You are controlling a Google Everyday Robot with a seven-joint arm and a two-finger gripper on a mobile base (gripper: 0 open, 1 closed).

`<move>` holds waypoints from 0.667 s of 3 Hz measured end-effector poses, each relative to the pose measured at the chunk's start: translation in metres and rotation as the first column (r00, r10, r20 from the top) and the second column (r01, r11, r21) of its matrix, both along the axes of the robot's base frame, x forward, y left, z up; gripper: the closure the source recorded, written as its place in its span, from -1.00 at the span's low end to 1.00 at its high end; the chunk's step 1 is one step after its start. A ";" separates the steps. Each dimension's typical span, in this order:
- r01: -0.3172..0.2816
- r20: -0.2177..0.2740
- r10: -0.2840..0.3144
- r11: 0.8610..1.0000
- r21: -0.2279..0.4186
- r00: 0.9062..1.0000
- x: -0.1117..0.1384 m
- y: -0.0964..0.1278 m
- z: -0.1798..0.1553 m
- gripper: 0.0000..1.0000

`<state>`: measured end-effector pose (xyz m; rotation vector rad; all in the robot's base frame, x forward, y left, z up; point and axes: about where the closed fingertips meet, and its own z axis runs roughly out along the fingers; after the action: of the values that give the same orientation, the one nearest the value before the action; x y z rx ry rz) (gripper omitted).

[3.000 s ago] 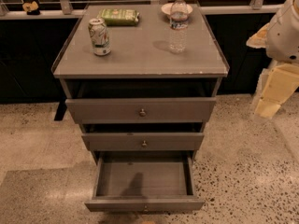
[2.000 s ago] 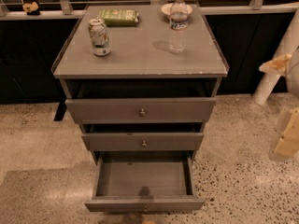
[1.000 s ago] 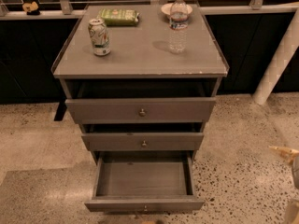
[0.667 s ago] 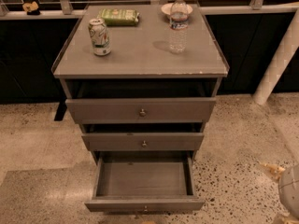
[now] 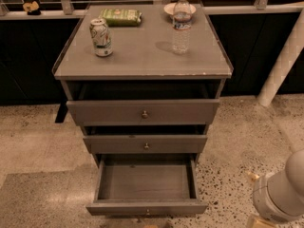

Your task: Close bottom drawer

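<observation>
The bottom drawer (image 5: 146, 207) is pulled far out of the grey-brown cabinet (image 5: 142, 56). Its slim front panel has a tiny round knob (image 5: 147, 212), and its plain grey box (image 5: 145, 180) has nothing in it. The middle drawer (image 5: 145, 144) and the top drawer (image 5: 142, 111) stick out a little. My gripper (image 5: 260, 220) is low at the bottom right corner, on the end of the white arm (image 5: 281, 191). It is to the right of the bottom drawer and apart from it, mostly cut off by the picture edge.
On the cabinet top stand a soda can (image 5: 101, 37), a water bottle (image 5: 181, 23), a green packet (image 5: 121, 16) and a small bowl (image 5: 170, 7). A white post (image 5: 283, 61) slants at the right. The floor is speckled terrazzo (image 5: 42, 146).
My arm has come down the right side from the upper right to the bottom right corner, and now reaches a little further into view. The drawers have not moved.
</observation>
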<state>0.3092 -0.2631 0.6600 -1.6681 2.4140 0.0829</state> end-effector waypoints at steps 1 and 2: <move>0.046 -0.037 -0.047 0.998 -0.041 0.998 0.026 -0.012 -0.042 -1.00; 0.104 -0.108 -0.107 0.994 -0.029 0.988 0.042 -0.025 -0.084 -1.00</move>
<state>0.3511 -0.2885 0.5758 -1.5804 2.5885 0.1338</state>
